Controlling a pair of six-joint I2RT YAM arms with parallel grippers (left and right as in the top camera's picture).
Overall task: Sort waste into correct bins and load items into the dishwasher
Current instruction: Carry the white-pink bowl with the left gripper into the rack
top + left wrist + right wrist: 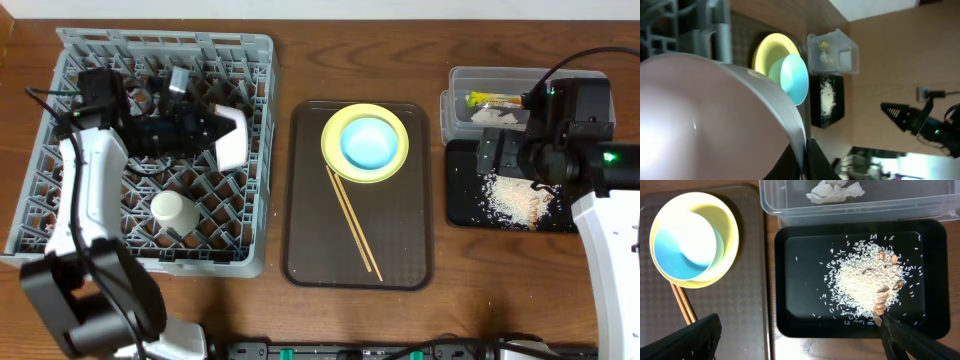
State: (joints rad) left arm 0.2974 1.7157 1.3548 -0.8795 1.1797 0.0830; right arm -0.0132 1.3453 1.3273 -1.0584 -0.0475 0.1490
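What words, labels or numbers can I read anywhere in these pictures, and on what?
No text reads clearly in any view.
Snack wrapper in the clear tub: green and yellow print, too small to read.
Pinkish-white bowl held by the left pincer: no markings visible.

From overhead I get soft, even light and a sharp picture, with only faint shadows and a pale sheen on the table (360, 60). My left wrist view is poor: the pink bowl (700, 115) sits right against the lens, blurred, with a white glare patch at its left, and the bottom right corner is blown out. The right wrist view is crisp on the rice (860, 285), while the dark right fingers (685, 340) along the bottom edge look soft.
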